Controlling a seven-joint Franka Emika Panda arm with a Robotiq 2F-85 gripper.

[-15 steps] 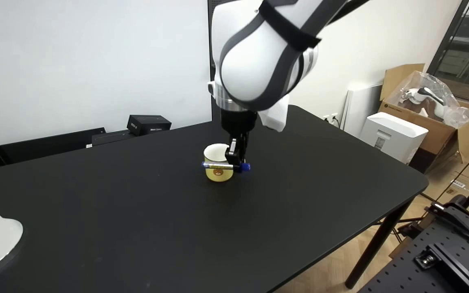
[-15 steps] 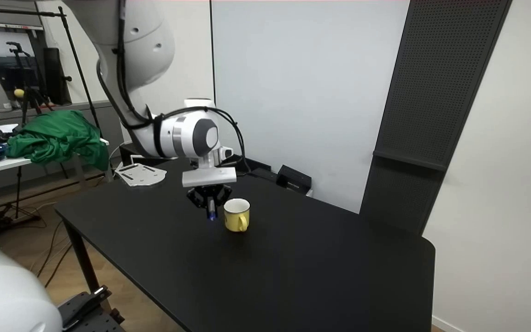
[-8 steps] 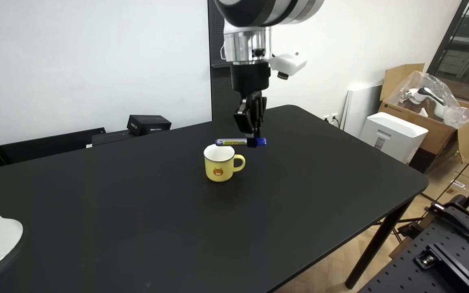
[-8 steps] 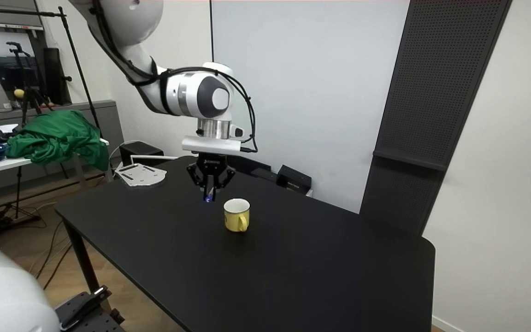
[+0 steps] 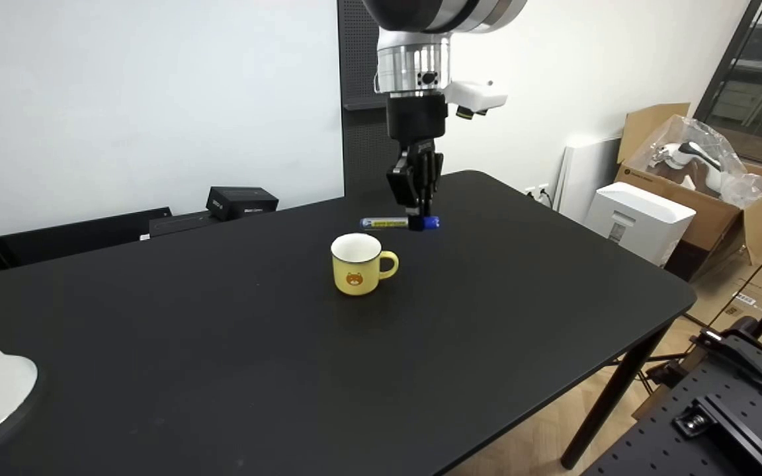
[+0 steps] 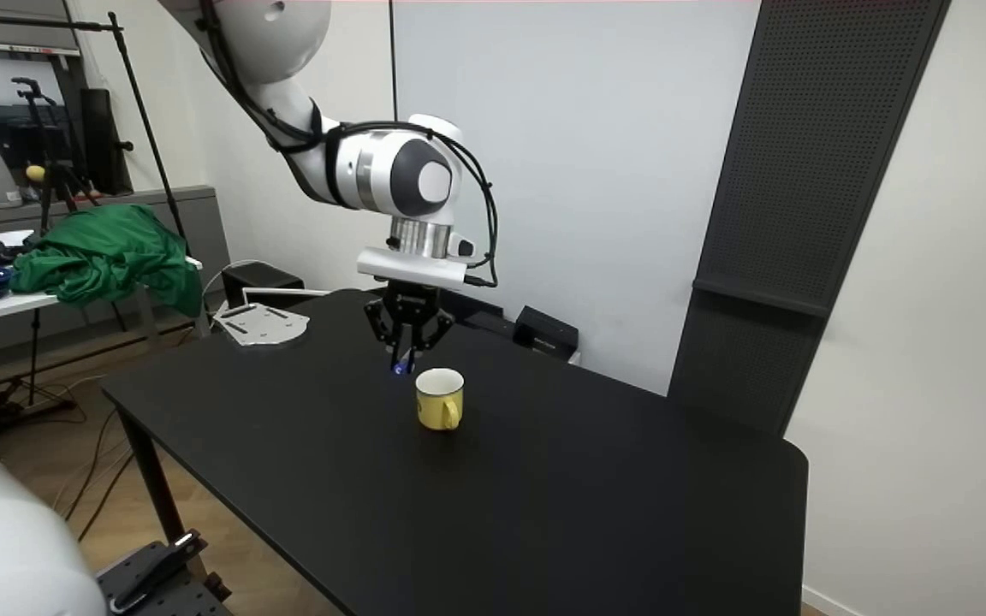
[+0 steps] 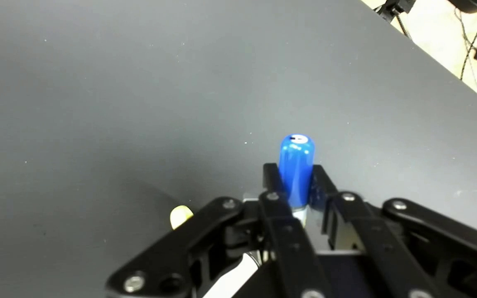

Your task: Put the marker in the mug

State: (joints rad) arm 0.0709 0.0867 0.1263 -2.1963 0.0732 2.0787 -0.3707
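- Grasping the marker by its blue cap, the gripper is clenched, its fingers pressing from both sides.
- In an exterior view the marker hangs roughly level above the black table, its white barrel pointing left, the tip of the cap jutting out to the right of the fingers.
- The mug stands upright on the table, near the marker and apart from it; whether the barrel reaches over the opening I cannot tell.
- In both exterior views the mug's white inside shows. Its handle turns right in an exterior view, with a brown animal face on the near side.
- In the wrist view the gripper hides most of the mug, leaving a patch of yellow and a patch of white to the left.
- In an exterior view a black box sits by the table's far left edge, and a cardboard box with spread flaps stands past the table at the far right.
- A pale slotted plate lies at the table's far left in an exterior view, a green cloth heaped farther left.
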